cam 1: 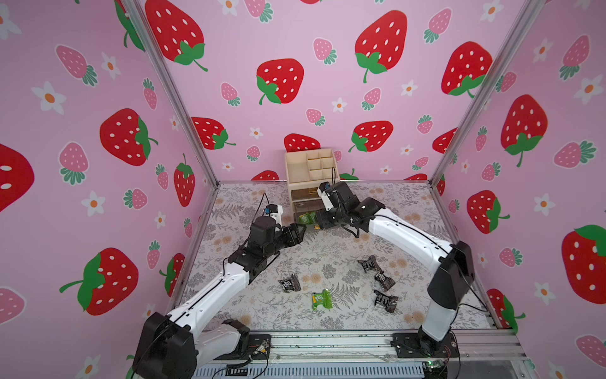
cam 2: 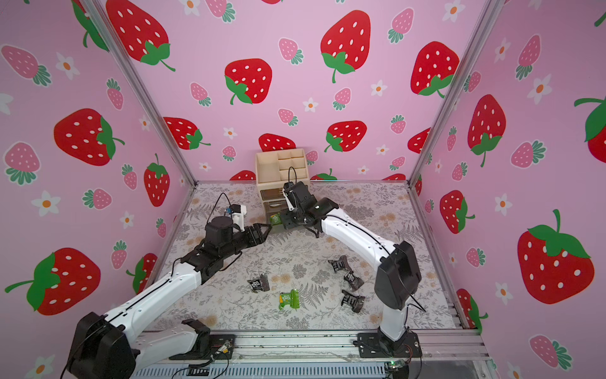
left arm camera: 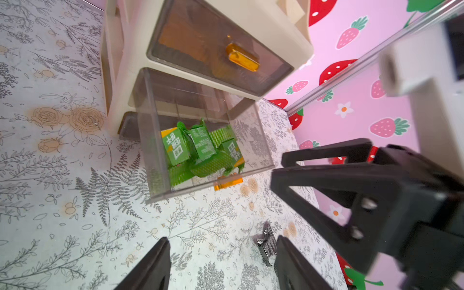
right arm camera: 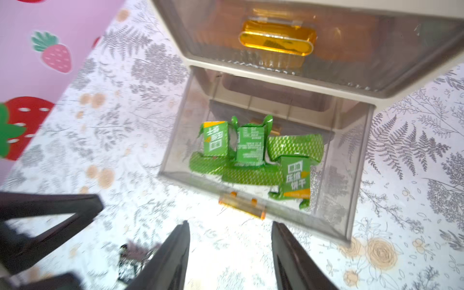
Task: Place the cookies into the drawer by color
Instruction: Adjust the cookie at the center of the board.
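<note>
Five cookies lie loose on the counter (cam 1: 328, 249), all well out from the open drawer (right arm camera: 351, 160) on its handle side: one green cookie (cam 1: 322, 299) and four black cookies (cam 1: 384, 279). Inside the open drawer we count at least three green packets (right arm camera: 247, 148). The top drawer (right arm camera: 381, 50) above it is shut, with orange showing through its front.

The left gripper (cam 1: 302, 230) hangs just off the open drawer's front, jaws spread and empty. The right gripper (right arm camera: 229, 226) sits just outside the drawer's handle, jaws likewise parted with nothing between them. We judge either hand free for the next pick.

The relation that matters is this: the green cookie lies directly away from the open drawer, behind both sets of jaws, which point toward the drawer. Either arm would have to swing back from the drawer to reach it. We judge the two about equally near, since the cookie lies roughly opposite the drawer's middle. Its long axis appears to run roughly parallel to the drawer front, though it is too small to fix.

Both arms reach from their bases toward the open drawer, forearms converging on it, wrists pitched down. Three black cookies lie on the right arm's side of the drawer's centre line, one on the left arm's.
</note>
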### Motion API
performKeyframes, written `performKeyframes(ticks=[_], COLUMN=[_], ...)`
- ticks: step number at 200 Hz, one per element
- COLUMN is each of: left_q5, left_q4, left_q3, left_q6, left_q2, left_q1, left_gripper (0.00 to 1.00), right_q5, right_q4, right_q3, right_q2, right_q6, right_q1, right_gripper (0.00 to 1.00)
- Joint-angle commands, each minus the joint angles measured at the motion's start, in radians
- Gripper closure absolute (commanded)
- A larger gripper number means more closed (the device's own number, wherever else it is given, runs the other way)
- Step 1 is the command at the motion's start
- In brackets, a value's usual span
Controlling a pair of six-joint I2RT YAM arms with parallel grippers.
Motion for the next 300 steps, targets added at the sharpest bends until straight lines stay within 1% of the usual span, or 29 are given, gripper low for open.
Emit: performKeyframes(ticks=[1,14,27,50,69,90,99,102,111,125,132,143,155,176,189,201,210,217,241,252,264,281,300], left_q5=[0.011,0.016,0.012,-0.037,-0.052,-0.035,-0.052,-0.084,-0.123,-0.142,-0.133,-0.118,-0.155,-0.261,-0.231,-0.228,-0.188,-0.167,-0.162,-0.127,-0.08,-0.132,-0.15], left_q4=[-0.119,-0.161,-0.201,-0.253,-0.277,-0.264,-0.266,-0.267,-0.276,-0.285,-0.274,-0.247,-0.287,-0.355,-0.366,-0.396,-0.379,-0.369,-0.366,-0.353,-0.382,-0.422,-0.426], left_q3=[-0.051,-0.082,-0.113,-0.179,-0.231,-0.264,-0.258,-0.254,-0.244,-0.225,-0.217,-0.2,-0.158,-0.067,-0.024,0.021,0.034,0.041,0.06,0.053,0.064,0.073,0.073], left_q6=[-0.004,-0.01,-0.022,-0.046,-0.071,-0.108,-0.117,-0.119,-0.125,-0.12,-0.106,-0.06,-0.004,0.15,0.223,0.249,0.279,0.298,0.329,0.334,0.352,0.356,0.381], left_q2=[-0.063,-0.102,-0.135,-0.182,-0.21,-0.187,-0.175,-0.17,-0.152,-0.116,-0.096,-0.062,-0.018,0.051,0.105,0.166,0.204,0.229,0.28,0.297,0.333,0.357,0.355], left_q1=[-0.056,-0.101,-0.144,-0.229,-0.277,-0.349,-0.406,-0.424,-0.473,-0.5,-0.506,-0.529,-0.547,-0.583,-0.583,-0.583,-0.583,-0.583,-0.583,-0.582,-0.586,-0.597,-0.597], left_gripper=[0.3,0.3,0.3,0.32,0.36,0.38,0.38,0.38,0.37,0.36,0.36,0.36,0.36,0.37,0.37,0.37,0.36,0.36,0.34,0.33,0.33,0.33,0.33], right_q5=[-0.083,-0.131,-0.168,-0.155,-0.163,-0.189,-0.194,-0.193,-0.206,-0.287,-0.296,-0.26,-0.264,-0.352,-0.422,-0.482,-0.518,-0.535,-0.554,-0.564,-0.57,-0.564,-0.56], right_q4=[-0.01,-0.016,0.008,0.029,0.058,0.085,0.096,0.099,0.115,0.174,0.176,0.143,0.116,0.074,0.065,0.069,0.077,0.082,0.098,0.108,0.119,0.138,0.141], right_q3=[-0.113,-0.222,-0.356,-0.552,-0.664,-0.774,-0.815,-0.83,-0.868,-0.925,-0.943,-0.957,-0.97,-0.979,-0.978,-0.98,-0.981,-0.982,-0.991,-0.999,-1.012,-1.029,-1.033], right_q2=[-0.118,-0.193,-0.264,-0.351,-0.388,-0.413,-0.435,-0.443,-0.471,-0.523,-0.557,-0.613,-0.67,-0.739,-0.75,-0.739,-0.726,-0.714,-0.692,-0.696,-0.708,-0.721,-0.709], right_q6=[0.059,0.102,0.173,0.257,0.299,0.33,0.346,0.352,0.374,0.378,0.385,0.386,0.369,0.326,0.282,0.263,0.251,0.24,0.23,0.233,0.235,0.238,0.231], right_q1=[0.028,0.043,0.063,0.136,0.201,0.222,0.216,0.212,0.203,0.201,0.201,0.195,0.161,0.063,-0.01,-0.065,-0.091,-0.1,-0.111,-0.11,-0.109,-0.109,-0.111], right_gripper=[0.43,0.43,0.43,0.43,0.44,0.44,0.44,0.44,0.45,0.45,0.45,0.45,0.45,0.47,0.47,0.47,0.47,0.47,0.47,0.47,0.47,0.47,0.47])
